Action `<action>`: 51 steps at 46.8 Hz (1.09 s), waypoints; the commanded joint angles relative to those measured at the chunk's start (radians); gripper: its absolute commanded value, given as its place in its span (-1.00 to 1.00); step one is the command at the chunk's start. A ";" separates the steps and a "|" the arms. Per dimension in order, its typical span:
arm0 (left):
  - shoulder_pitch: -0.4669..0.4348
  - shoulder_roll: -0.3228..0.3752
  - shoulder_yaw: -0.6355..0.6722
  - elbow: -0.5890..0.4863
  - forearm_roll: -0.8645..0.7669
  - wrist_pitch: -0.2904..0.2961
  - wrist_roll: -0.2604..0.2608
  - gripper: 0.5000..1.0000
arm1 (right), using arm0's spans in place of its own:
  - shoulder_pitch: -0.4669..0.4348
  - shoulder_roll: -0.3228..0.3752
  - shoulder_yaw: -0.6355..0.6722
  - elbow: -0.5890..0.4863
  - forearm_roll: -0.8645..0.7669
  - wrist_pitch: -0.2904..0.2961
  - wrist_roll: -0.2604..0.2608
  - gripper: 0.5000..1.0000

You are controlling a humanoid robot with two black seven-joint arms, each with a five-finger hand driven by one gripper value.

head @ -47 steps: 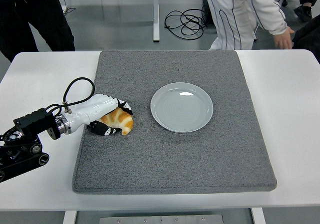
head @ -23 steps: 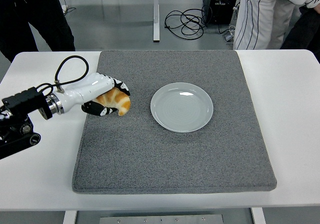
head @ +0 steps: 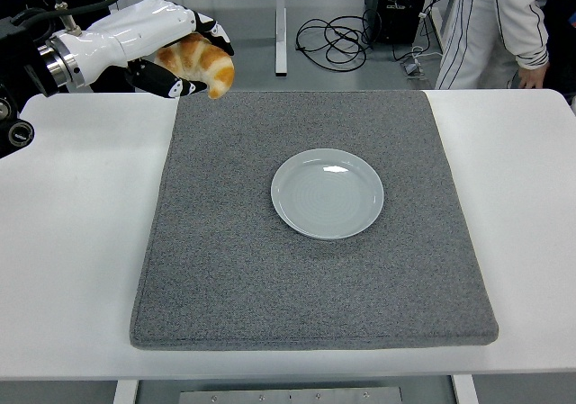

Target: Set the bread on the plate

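Your left hand (head: 166,49), fingers wrapped round the bread (head: 200,62) at upper left, must travel down-right to the plate (head: 327,193).

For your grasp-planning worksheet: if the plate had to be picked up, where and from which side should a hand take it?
Grip the plate at its raised rim, probably the left edge, nearest the left hand holding the croissant. It lies flat and shallow on the grey mat, offering only its rim.

bread (head: 200,62): golden croissant, held aloft, far-left | plate (head: 327,193): pale grey, empty, mat centre
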 commanded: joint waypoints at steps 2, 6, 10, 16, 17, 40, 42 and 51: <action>-0.006 0.001 -0.002 0.002 0.000 -0.009 0.001 -1.00 | 0.000 0.000 0.000 0.000 0.000 0.000 0.000 1.00; -0.004 -0.001 0.004 0.002 0.000 -0.011 0.001 -1.00 | 0.000 0.000 0.000 0.000 0.000 0.000 0.000 1.00; -0.003 -0.004 0.006 0.004 0.000 -0.011 0.001 -1.00 | 0.000 0.000 0.000 0.000 0.000 0.000 0.000 1.00; 0.000 -0.010 0.009 0.005 -0.002 -0.011 0.004 -1.00 | 0.000 0.000 0.000 0.000 0.000 0.000 0.000 1.00; 0.002 -0.010 0.009 0.005 -0.002 -0.011 0.004 -1.00 | 0.000 0.000 0.000 0.000 0.000 -0.001 0.000 1.00; -0.004 -0.057 0.012 0.024 -0.002 -0.018 0.010 -1.00 | 0.000 0.000 0.000 0.000 0.000 0.000 0.000 1.00; -0.004 -0.099 0.012 0.042 -0.003 -0.021 0.012 -1.00 | 0.000 0.000 0.000 0.000 0.000 0.000 0.000 1.00; -0.007 -0.310 0.013 0.200 0.000 -0.055 0.007 -1.00 | 0.000 0.000 0.000 0.000 0.000 0.000 0.000 1.00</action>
